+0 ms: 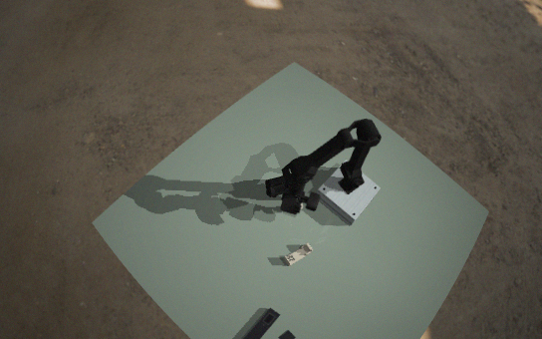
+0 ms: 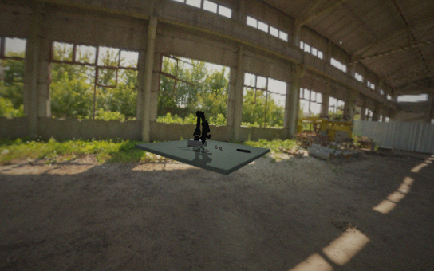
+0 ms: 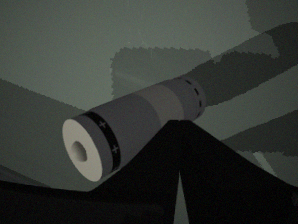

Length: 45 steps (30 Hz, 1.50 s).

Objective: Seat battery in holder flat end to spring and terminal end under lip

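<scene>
Top view, left to right:

- Broad arm shadow across the mat (image 1: 179,150).
- Arm (image 1: 319,157) rising from the base plate (image 1: 356,201), folded at the elbow, forearm reaching down and left to the mat, wrist low.
- Holder (image 1: 299,254) well apart in front, alone on the mat; dark mark on it, unreadable.
- Two dark blocks (image 1: 264,319) at the near edge, far from the arm's path.

Wrist view, left to right:

- Battery (image 3: 129,129) standing upright just past the fingertips, pale round end at the left; black band with small marks, no readable writing.
- Gripper (image 3: 180,137) with fingers together, only a thin slit between, clamped on nothing.
- Contact with battery: cannot tell.
</scene>
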Tool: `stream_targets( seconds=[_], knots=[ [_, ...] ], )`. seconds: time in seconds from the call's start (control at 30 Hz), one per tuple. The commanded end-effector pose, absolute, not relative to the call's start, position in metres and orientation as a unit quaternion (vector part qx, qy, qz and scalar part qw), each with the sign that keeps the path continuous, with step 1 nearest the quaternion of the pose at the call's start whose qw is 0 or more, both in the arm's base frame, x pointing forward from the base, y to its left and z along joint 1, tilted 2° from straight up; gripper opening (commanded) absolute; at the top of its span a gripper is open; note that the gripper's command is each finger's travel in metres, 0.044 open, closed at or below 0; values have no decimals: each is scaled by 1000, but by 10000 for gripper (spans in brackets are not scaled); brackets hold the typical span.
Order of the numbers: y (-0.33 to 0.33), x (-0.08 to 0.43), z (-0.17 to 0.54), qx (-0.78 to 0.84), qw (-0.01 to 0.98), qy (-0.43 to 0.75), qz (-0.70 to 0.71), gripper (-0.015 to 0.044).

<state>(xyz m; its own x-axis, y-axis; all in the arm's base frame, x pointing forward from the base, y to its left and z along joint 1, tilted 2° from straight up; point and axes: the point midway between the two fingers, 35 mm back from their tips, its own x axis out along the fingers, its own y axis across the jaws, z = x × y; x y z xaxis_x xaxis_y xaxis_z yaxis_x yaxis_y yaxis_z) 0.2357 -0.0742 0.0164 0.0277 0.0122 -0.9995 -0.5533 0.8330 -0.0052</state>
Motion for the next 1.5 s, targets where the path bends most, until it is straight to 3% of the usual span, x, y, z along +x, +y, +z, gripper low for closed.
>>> stream_targets(
  seconds=[0.0,0.2,0.5,0.9,1.2,1.47],
  knots=[
    [-68,231,15,-200,688,666,208,0],
    [-68,231,21,-203,687,666,206,0],
    [-65,226,94,-200,688,666,208,0],
    [-66,226,93,-203,687,667,206,0],
    [-57,223,62,43,715,697,-31,236],
    [-46,216,30,300,650,639,-280,249]
  ],
)
